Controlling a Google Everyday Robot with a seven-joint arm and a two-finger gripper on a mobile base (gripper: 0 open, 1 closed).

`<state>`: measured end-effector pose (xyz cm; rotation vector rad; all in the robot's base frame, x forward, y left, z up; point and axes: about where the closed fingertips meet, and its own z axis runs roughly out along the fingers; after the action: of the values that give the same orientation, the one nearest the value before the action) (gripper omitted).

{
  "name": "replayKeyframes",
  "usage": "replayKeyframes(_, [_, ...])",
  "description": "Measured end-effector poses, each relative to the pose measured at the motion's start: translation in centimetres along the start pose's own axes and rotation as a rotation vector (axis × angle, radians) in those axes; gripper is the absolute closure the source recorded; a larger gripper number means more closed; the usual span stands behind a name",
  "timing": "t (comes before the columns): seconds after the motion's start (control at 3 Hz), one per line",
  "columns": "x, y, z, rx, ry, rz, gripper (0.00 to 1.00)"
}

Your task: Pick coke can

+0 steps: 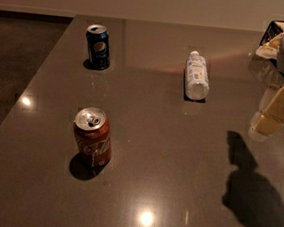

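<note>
1. Coke can (92, 137) stands upright on the table (175, 189), untouched.
2. Gripper (275, 114) hovers well right of the can; its opening, cannot tell.
3. Approach step: next, swing left, down to it.

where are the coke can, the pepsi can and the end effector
coke can (92, 143): camera view, red side wall
pepsi can (98, 50): camera view, blue side wall
end effector (276, 114): camera view, beige tip at right edge, far from the coke can

One coke can (92, 137), one Pepsi can (98, 47), one bottle (197, 75) (gripper (276, 114) right).
</note>
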<state>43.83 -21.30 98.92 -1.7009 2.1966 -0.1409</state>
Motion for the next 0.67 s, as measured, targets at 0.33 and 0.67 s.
replayKeyframes(0.33, [0.0,0.0,0.0,0.0,0.0,0.0,0.0])
replayKeyframes(0.67, [-1.0,1.0,1.3,-0.041,-0.069,-0.001,0.0])
